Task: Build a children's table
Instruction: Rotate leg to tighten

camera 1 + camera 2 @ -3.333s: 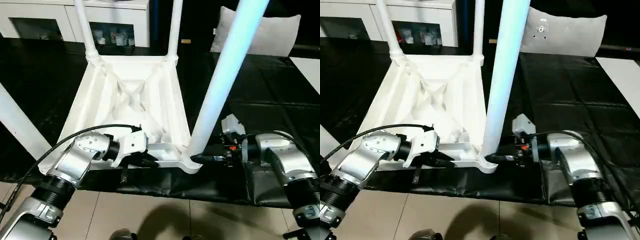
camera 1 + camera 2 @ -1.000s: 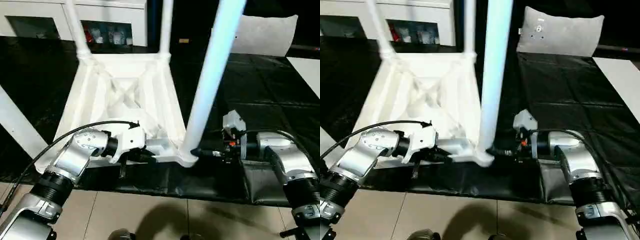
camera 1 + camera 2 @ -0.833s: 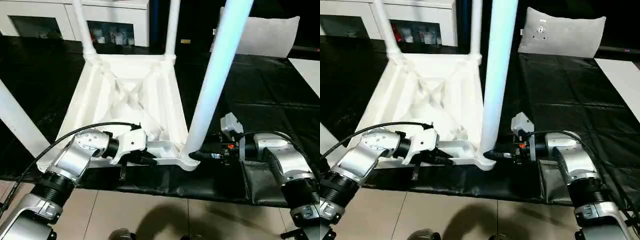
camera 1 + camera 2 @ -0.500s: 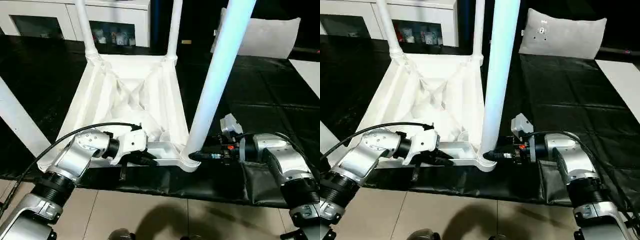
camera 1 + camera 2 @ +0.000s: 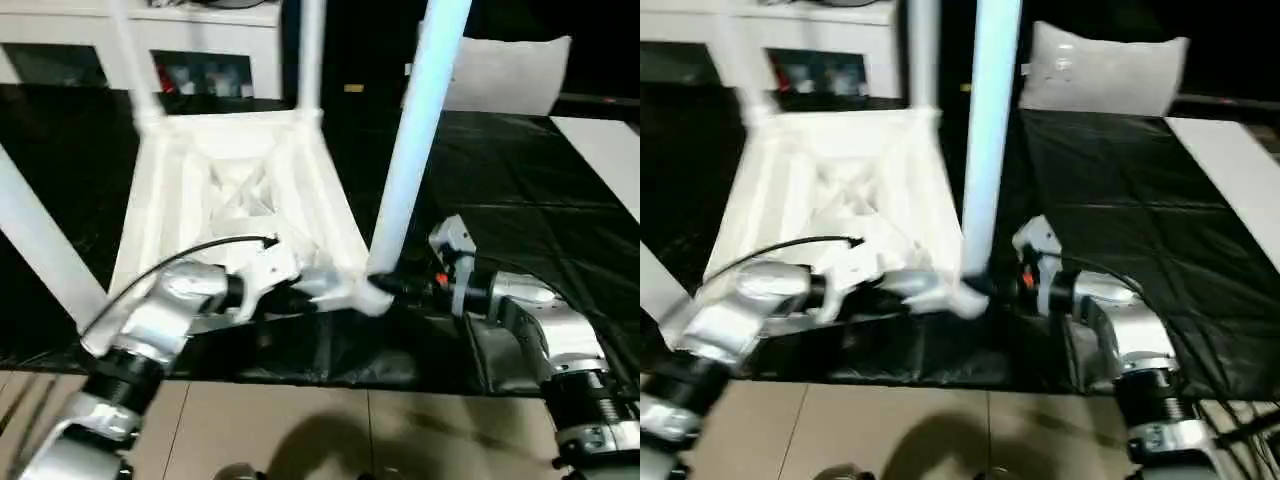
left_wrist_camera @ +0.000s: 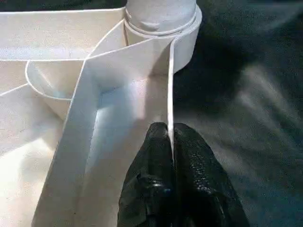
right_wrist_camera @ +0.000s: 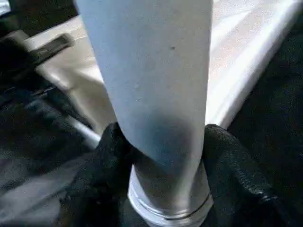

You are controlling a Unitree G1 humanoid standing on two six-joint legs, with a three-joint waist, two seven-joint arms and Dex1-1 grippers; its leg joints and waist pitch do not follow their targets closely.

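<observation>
We see the children's table (image 5: 240, 190) lying upside down on the black mat (image 5: 520, 200), legs pointing up; our left gripper (image 6: 170, 156) is pinched tight on the thin near rim wall (image 6: 169, 94), just left of the near-right corner socket (image 6: 187, 28); our right gripper (image 7: 161, 156) clasps the base of the near-right leg (image 5: 410, 150), a finger (image 7: 236, 161) on either side.

white table (image 5: 240, 190), black mat (image 5: 520, 180), grey pillow (image 5: 500, 75)
</observation>
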